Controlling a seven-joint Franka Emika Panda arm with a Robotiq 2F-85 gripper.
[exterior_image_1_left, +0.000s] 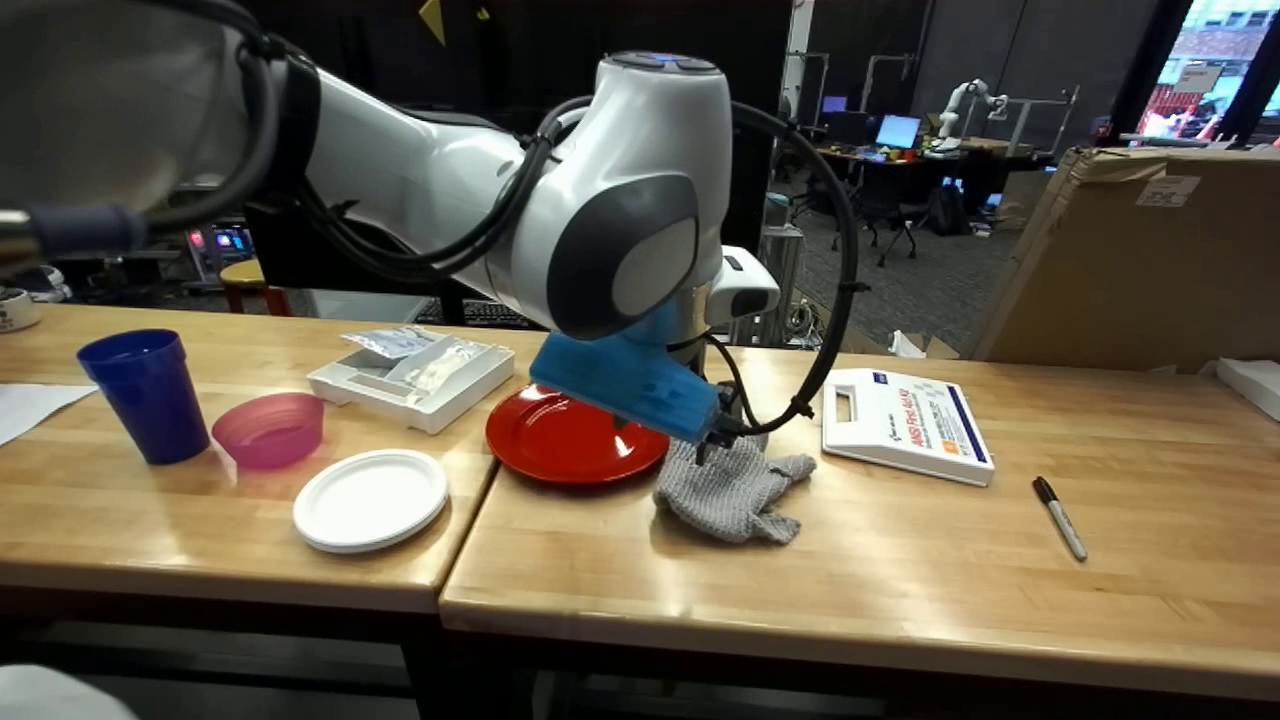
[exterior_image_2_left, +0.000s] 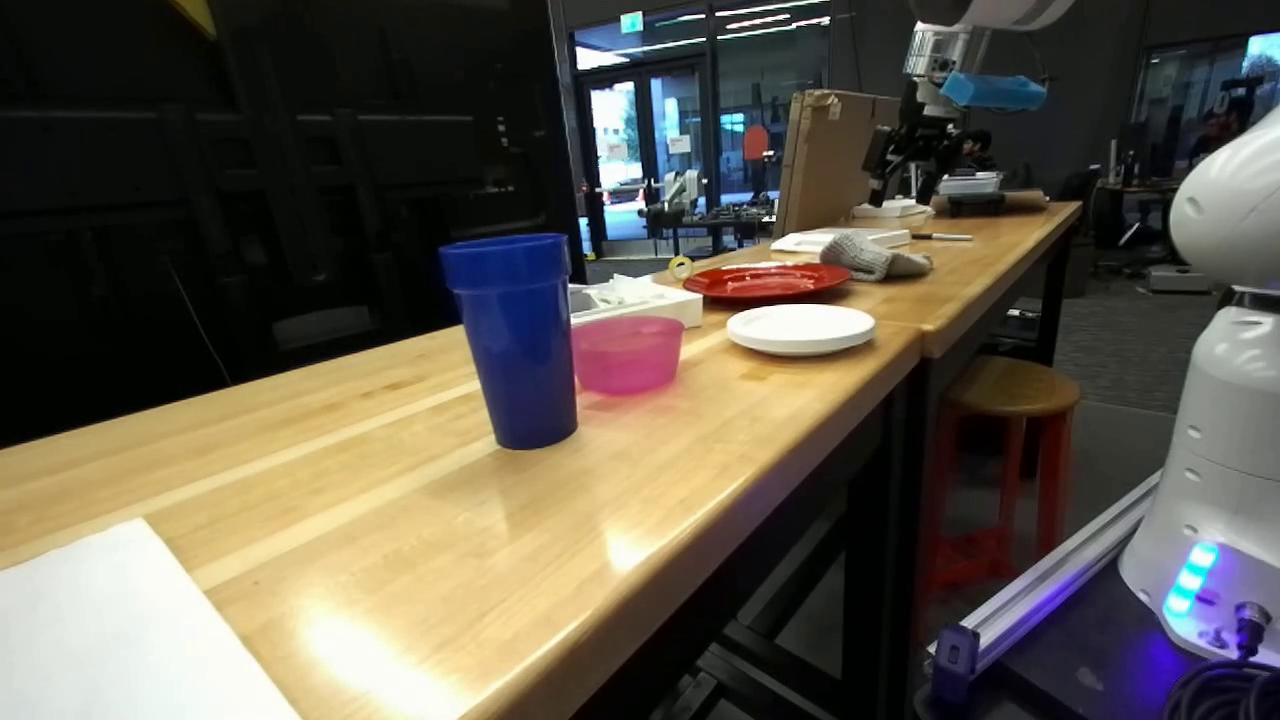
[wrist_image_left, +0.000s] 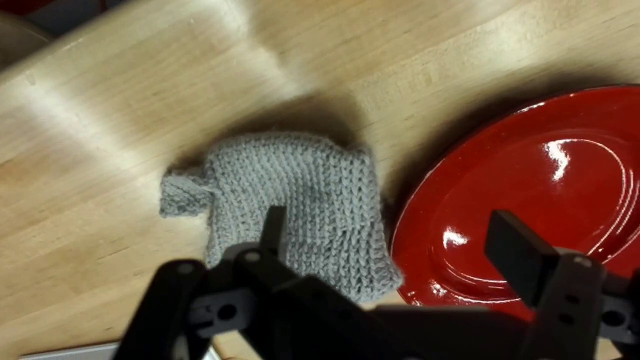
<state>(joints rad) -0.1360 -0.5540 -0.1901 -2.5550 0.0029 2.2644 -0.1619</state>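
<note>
My gripper (wrist_image_left: 393, 225) stands open above the table, with nothing held between its fingers. In the wrist view its left fingertip appears over a grey knitted cloth (wrist_image_left: 300, 185), and its right one over a red plate (wrist_image_left: 470, 165). One corner of the cloth reaches the plate's rim. The cloth (exterior_image_1_left: 735, 490) lies crumpled beside the red plate (exterior_image_1_left: 570, 445) in an exterior view, where the blue-covered wrist hides part of both. In an exterior view the gripper (exterior_image_2_left: 902, 195) points downward with its fingers apart, higher than the cloth (exterior_image_2_left: 872, 258).
A white first aid case (exterior_image_1_left: 905, 425) and a marker (exterior_image_1_left: 1060, 517) lie past the cloth. Near the red plate are white plates (exterior_image_1_left: 370, 500), an open compartment box (exterior_image_1_left: 415, 375), a pink bowl (exterior_image_1_left: 270, 430) and a blue cup (exterior_image_1_left: 147, 395). Cardboard (exterior_image_1_left: 1140, 260) stands behind.
</note>
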